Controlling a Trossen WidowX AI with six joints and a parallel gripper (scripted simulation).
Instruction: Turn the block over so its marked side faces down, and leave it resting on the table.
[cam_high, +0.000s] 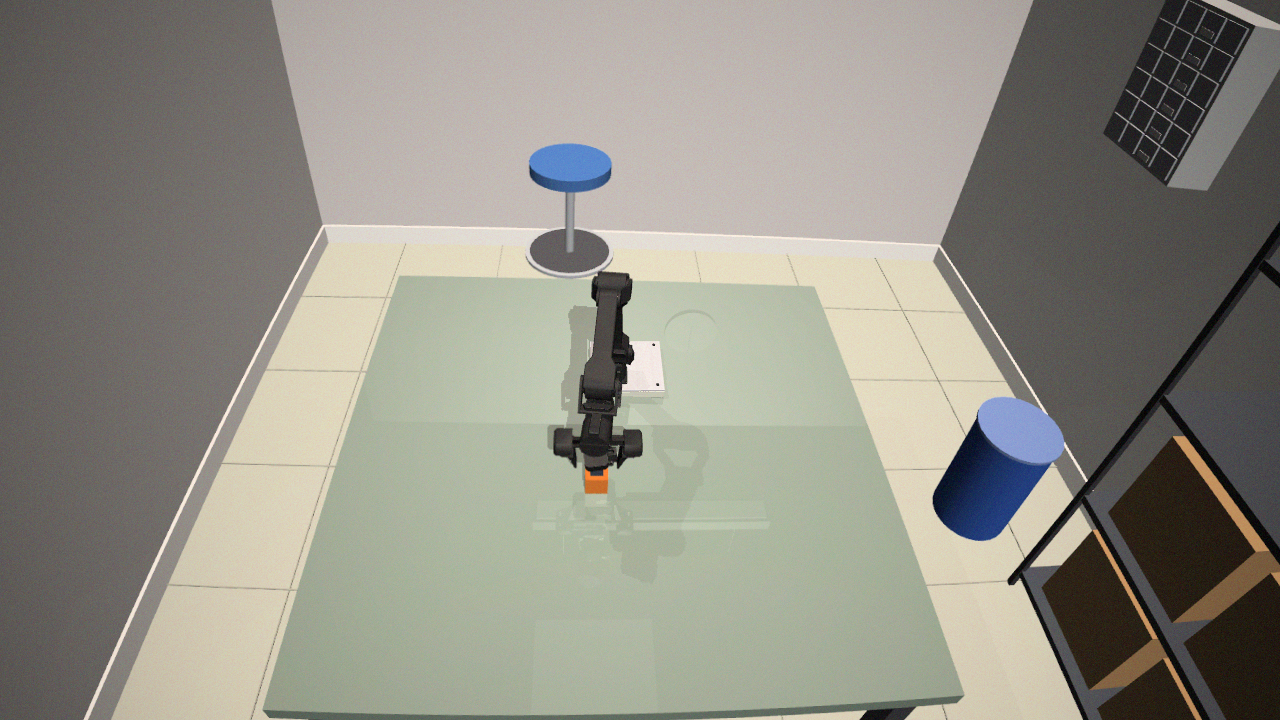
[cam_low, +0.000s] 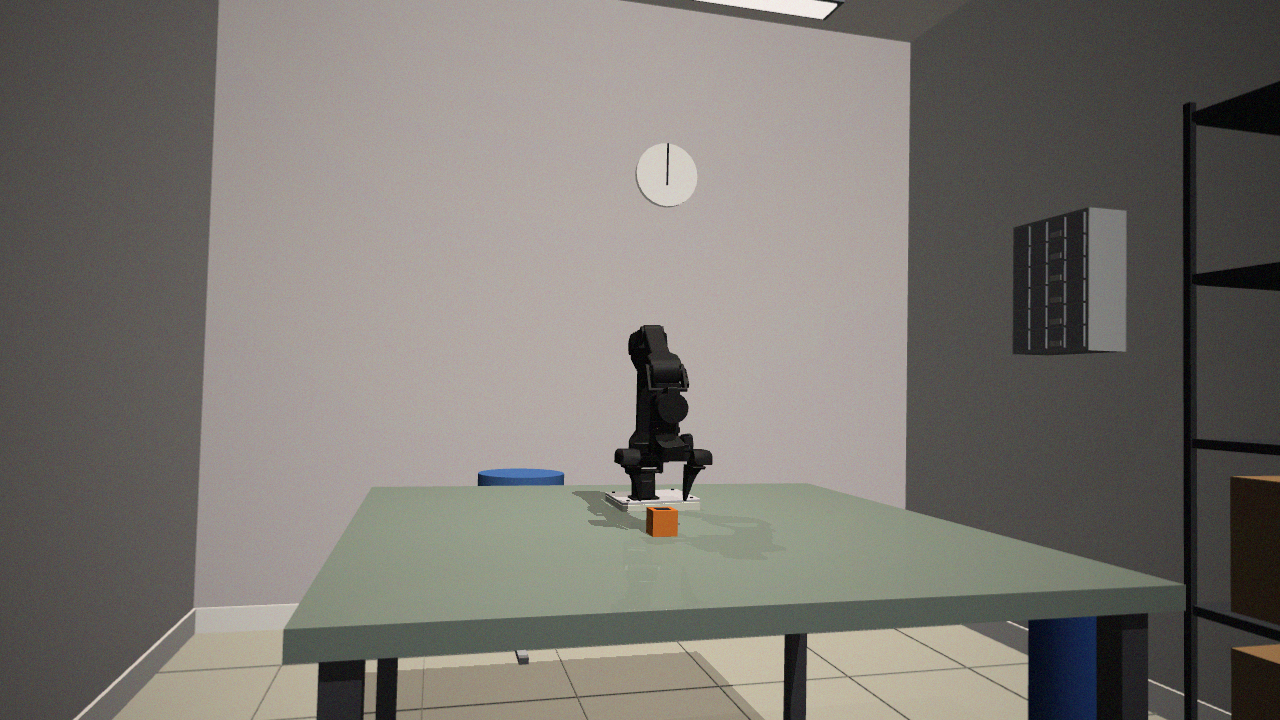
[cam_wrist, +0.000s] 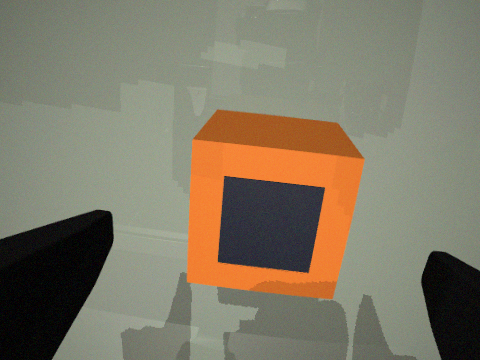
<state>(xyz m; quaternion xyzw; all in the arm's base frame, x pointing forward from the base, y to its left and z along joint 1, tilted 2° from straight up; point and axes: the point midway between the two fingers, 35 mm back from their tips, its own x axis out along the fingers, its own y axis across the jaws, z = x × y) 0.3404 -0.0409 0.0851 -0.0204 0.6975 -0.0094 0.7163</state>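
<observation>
Matte black jointed arm (cam_low: 656, 402) with blocky links, bolted to a white square base plate (cam_high: 646, 367), ending in two tapered black fingers.

Counted 1 orange cube block (cam_wrist: 276, 207) w/ 1 dark blue square mark on top. 1 black arm w/ 1 wide-open gripper (cam_low: 663, 479), 2 fingers. 1 green table (cam_high: 465, 555). 1 blue round stool (cam_high: 570, 167), 1 blue cylindrical bin (cam_high: 998, 468), 1 white wall clock (cam_low: 666, 174).
</observation>
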